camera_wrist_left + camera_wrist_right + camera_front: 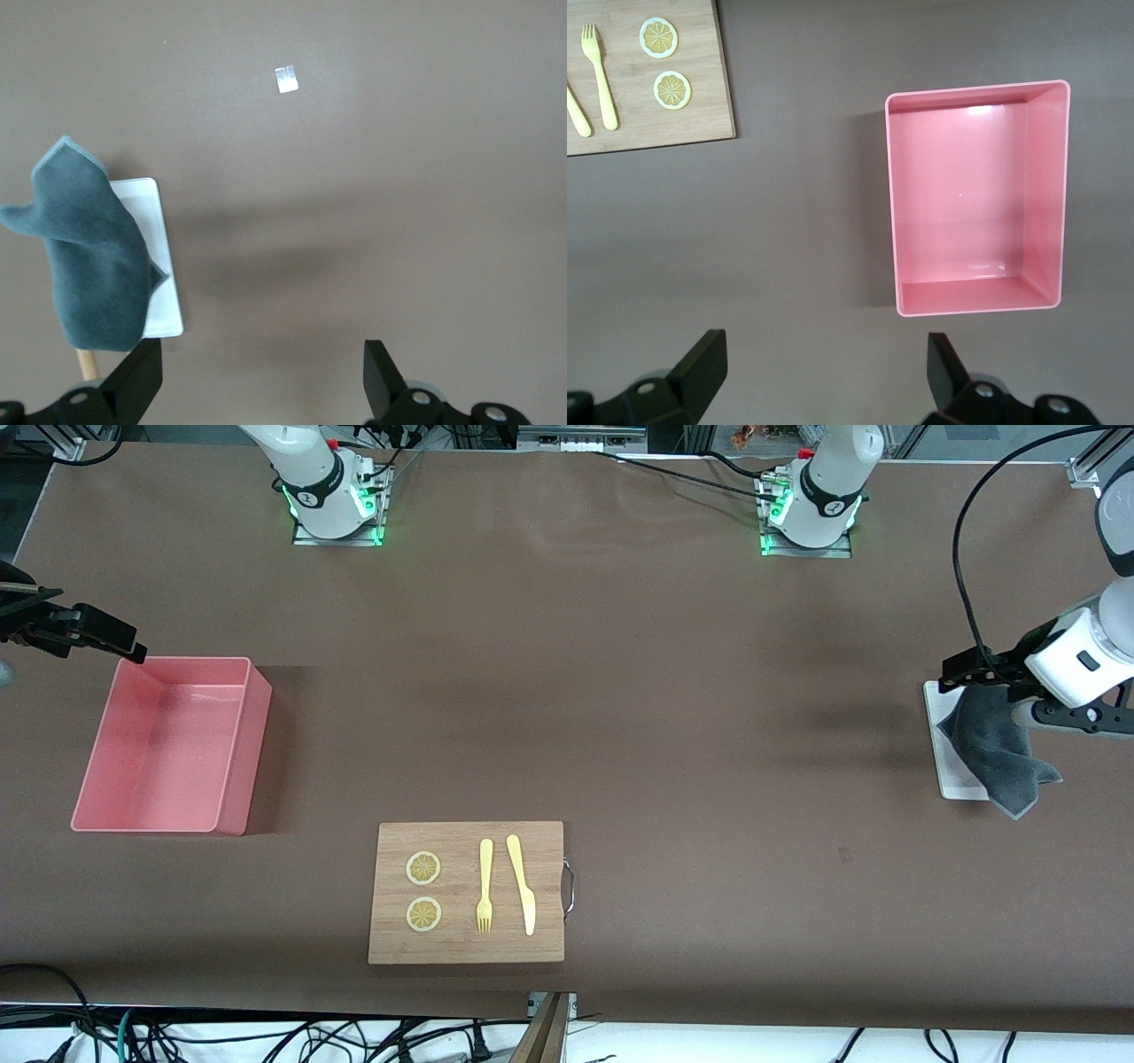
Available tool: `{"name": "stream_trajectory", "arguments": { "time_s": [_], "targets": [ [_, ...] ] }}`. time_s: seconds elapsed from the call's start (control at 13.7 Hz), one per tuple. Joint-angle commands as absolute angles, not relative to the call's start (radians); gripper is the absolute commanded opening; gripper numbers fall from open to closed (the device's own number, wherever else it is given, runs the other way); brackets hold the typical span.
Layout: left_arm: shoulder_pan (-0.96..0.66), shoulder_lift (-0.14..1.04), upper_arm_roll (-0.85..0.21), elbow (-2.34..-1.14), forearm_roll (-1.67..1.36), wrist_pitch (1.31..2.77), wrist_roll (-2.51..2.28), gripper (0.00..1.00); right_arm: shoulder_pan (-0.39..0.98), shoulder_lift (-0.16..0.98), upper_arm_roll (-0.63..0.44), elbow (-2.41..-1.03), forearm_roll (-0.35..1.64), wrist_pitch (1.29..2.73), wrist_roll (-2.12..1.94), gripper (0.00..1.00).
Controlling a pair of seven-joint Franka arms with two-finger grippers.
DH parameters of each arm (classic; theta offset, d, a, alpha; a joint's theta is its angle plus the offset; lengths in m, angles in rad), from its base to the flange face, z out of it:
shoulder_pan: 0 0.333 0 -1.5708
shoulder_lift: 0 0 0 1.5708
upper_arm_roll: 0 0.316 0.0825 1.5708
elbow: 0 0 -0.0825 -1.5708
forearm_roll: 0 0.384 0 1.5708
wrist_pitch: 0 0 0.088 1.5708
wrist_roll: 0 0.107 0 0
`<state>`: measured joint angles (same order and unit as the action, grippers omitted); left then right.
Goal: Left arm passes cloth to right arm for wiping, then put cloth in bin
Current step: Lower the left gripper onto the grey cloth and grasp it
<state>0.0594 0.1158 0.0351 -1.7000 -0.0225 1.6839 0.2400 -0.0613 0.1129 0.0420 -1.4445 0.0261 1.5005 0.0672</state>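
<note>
Soft dark grey fabric cloth [999, 748] lay draped on small white flat tray [948, 766], limp and light; a raised fold looked best to pinch. Left hand [257, 376] hovered open beside it; right hand [824, 372] waited open near pink rectangular plastic bin [173, 744].

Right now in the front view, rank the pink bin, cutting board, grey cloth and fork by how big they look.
1. Pink bin and cutting board: look about alike, so no ranking.
2. Grey cloth.
3. Fork.

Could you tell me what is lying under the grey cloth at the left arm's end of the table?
The cloth lies on a small white flat tray, draped over its edge onto the table. A tan stick-like tip pokes out beneath; the rest is covered.
</note>
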Motion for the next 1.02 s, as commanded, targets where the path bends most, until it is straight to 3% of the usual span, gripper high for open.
{"name": "stream_trajectory", "arguments": {
  "time_s": [0.0,0.44,0.73,0.95],
  "targets": [
    [0.161,0.254,0.04,-1.551,-0.028,1.671,0.453,1.0,-0.071,0.13,0.048,-1.425,0.021,1.496,0.055,1.0],
    [0.275,0.512,0.035,-1.378,-0.046,1.758,0.794,1.0,-0.066,0.129,0.049,-1.425,0.023,1.496,0.055,1.0],
    [0.296,0.618,0.035,-1.373,-0.046,1.926,0.882,1.0,-0.066,0.129,0.049,-1.425,0.021,1.496,0.055,1.0],
    [0.324,0.667,0.035,-1.374,-0.13,1.94,0.933,1.0,-0.069,0.13,0.049,-1.427,0.018,1.5,0.055,1.0]
  ]
}}
